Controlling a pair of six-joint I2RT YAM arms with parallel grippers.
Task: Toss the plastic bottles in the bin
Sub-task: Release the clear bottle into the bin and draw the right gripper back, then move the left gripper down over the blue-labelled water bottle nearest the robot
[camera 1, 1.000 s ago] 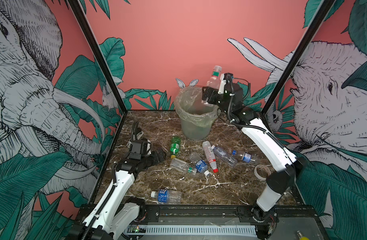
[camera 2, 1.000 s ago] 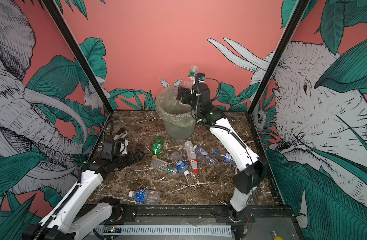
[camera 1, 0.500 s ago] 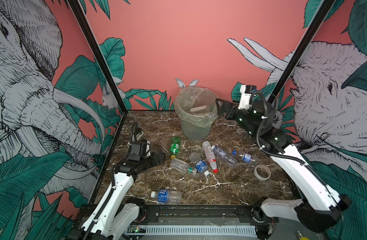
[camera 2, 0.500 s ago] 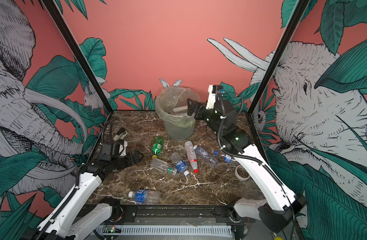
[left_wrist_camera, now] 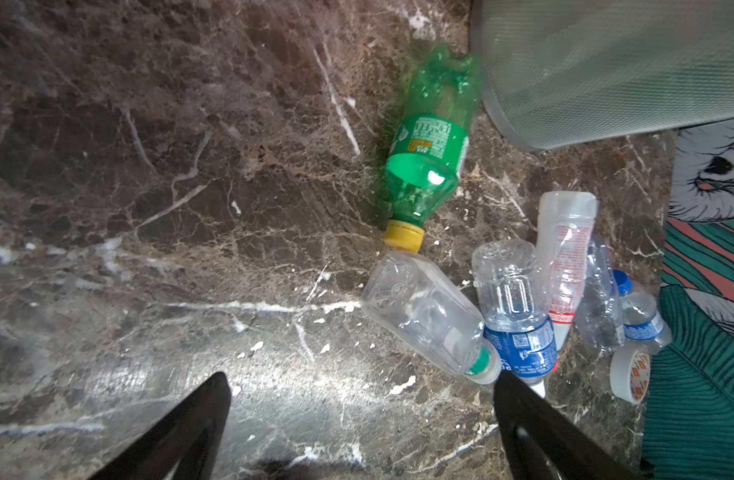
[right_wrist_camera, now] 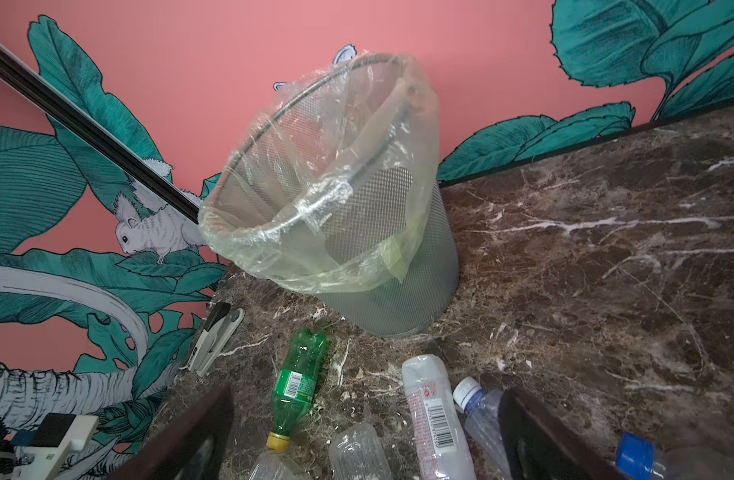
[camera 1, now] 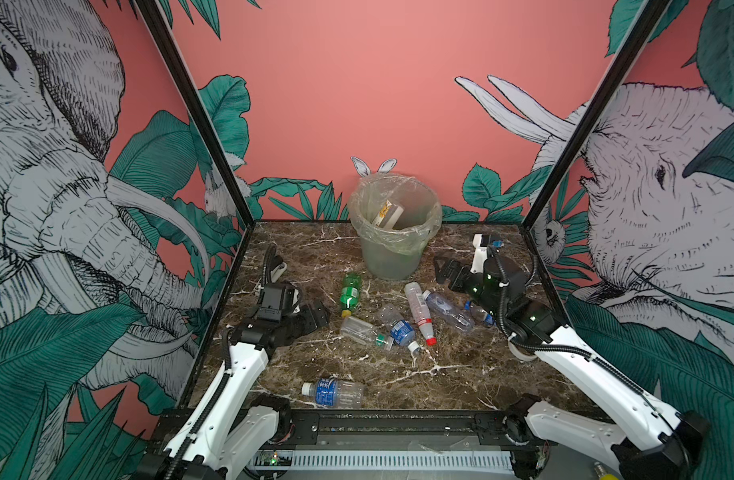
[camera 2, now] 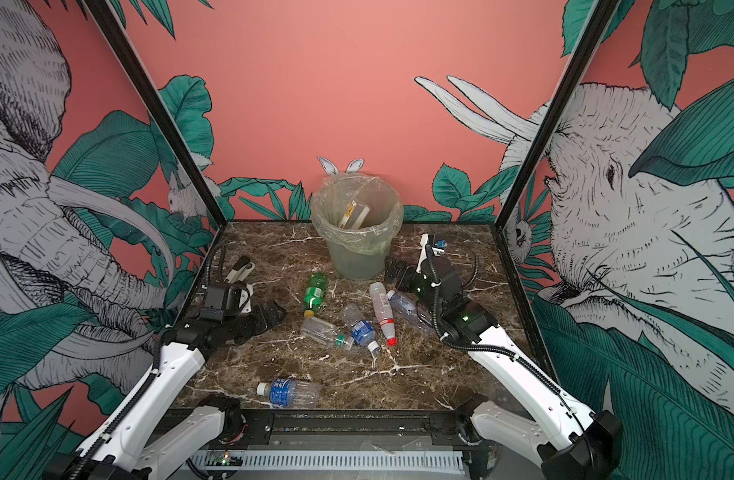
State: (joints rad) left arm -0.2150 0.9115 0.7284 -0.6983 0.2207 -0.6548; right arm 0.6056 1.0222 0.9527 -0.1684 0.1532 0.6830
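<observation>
The bin point(camera 1: 394, 245) point(camera 2: 357, 249) point(right_wrist_camera: 398, 266) stands at the back of the table, and a labelled item point(camera 1: 388, 214) lies inside it. Several plastic bottles lie in front of it: a green one point(camera 1: 350, 291) point(left_wrist_camera: 432, 141) point(right_wrist_camera: 297, 386), a red-capped one point(camera 1: 419, 309) point(right_wrist_camera: 434, 415), a blue-labelled one point(camera 1: 398, 328) point(left_wrist_camera: 512, 307), a green-capped clear one point(camera 1: 363, 331) point(left_wrist_camera: 427, 316), and one apart near the front edge point(camera 1: 334, 392) point(camera 2: 290, 392). My left gripper point(camera 1: 315, 318) point(left_wrist_camera: 361, 378) is open and empty, left of the pile. My right gripper point(camera 1: 444, 270) point(right_wrist_camera: 367, 392) is open and empty, low beside the bin's right side.
A white-and-black stapler point(camera 1: 276, 266) point(right_wrist_camera: 213, 336) lies by the left wall. A tape roll point(left_wrist_camera: 631, 374) sits right of the pile, partly under my right arm point(camera 1: 523, 353). The cell walls close in on the left, back and right.
My right arm has come down from above the bin's rim to the table right of the bin. The bottle seen at that gripper a second ago is gone. The left arm has barely moved.
</observation>
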